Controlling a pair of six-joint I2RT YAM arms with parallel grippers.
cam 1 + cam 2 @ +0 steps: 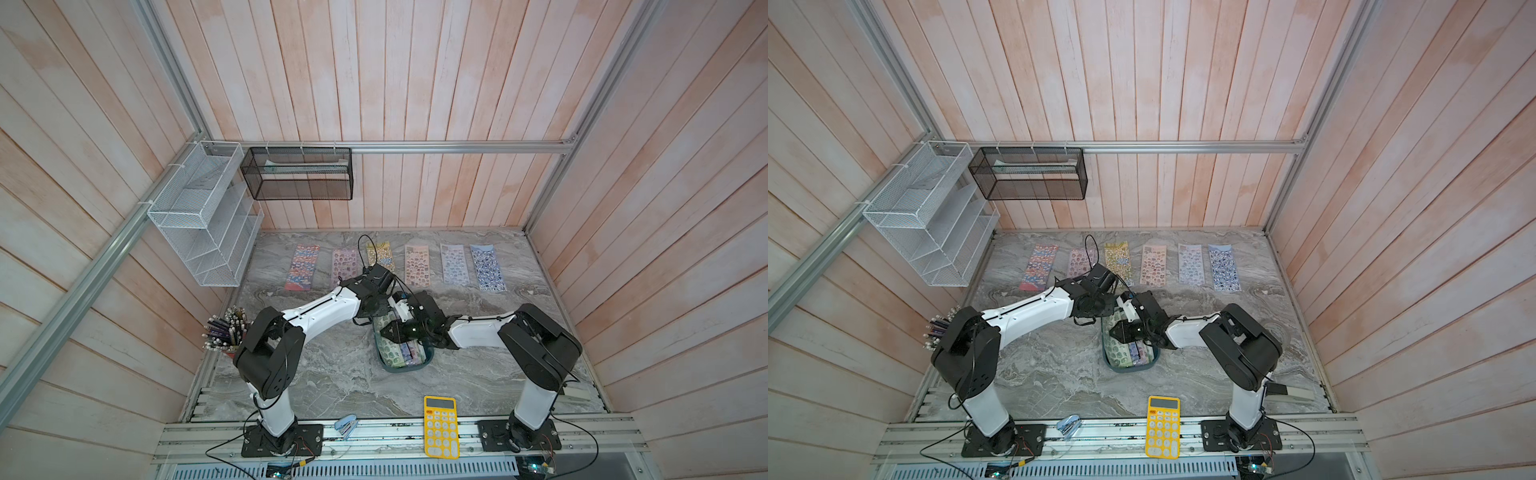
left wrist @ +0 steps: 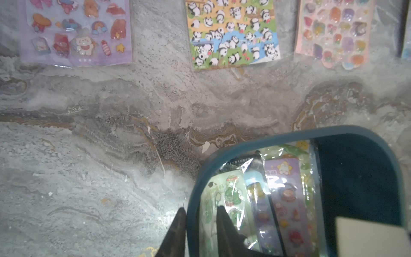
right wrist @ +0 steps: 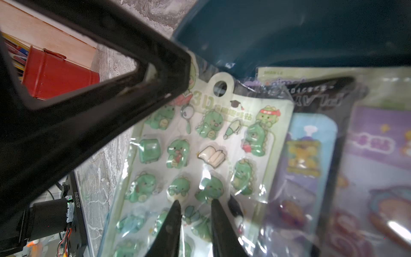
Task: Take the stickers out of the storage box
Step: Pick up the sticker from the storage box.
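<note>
My left end effector (image 2: 201, 209) is narrow astride the storage box (image 2: 289, 133) rim, and my right end effector (image 3: 195, 201) is narrow above the stickers (image 3: 200, 144), which look light, floppy and slick, so I'd pinch an edge.

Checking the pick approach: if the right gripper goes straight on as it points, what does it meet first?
Probably the green dinosaur sticker sheet, lying in the storage box. In the right wrist view the right gripper aims open tips at its face with nothing between; how near they are is unclear.
</note>
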